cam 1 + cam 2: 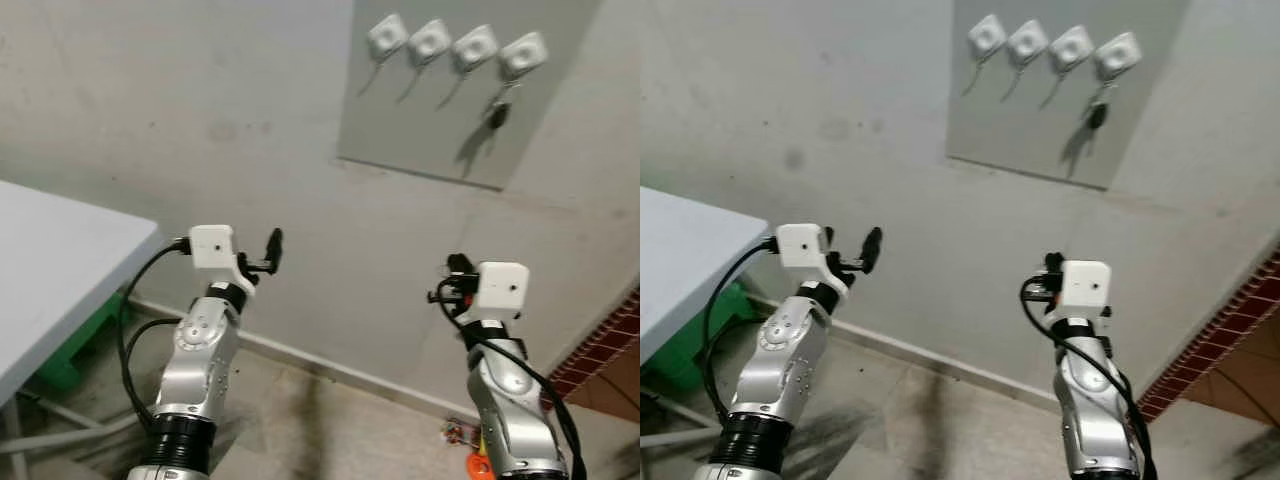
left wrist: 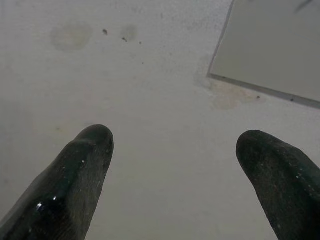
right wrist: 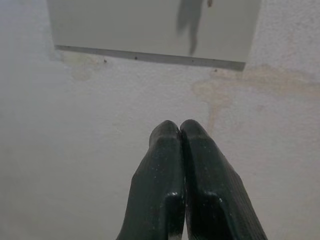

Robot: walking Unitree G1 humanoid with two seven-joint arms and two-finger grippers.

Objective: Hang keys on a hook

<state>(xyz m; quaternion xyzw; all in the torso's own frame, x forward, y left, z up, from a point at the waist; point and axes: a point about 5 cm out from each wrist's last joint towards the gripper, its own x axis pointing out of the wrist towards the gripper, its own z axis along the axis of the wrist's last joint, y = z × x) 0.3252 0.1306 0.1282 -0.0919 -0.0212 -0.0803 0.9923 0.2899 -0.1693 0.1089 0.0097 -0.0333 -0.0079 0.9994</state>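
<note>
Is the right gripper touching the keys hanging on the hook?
Apart. In the left eye view the keys hang from the rightmost hook high on the panel, while the right gripper is far below, bare wall between them.

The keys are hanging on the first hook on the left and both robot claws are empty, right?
Not quite. The keys hang from the hook farthest right, not the first on the left; the left eye view shows it. The rest holds: the left claw is open with nothing between its fingers, and the right claw is shut on nothing.
</note>
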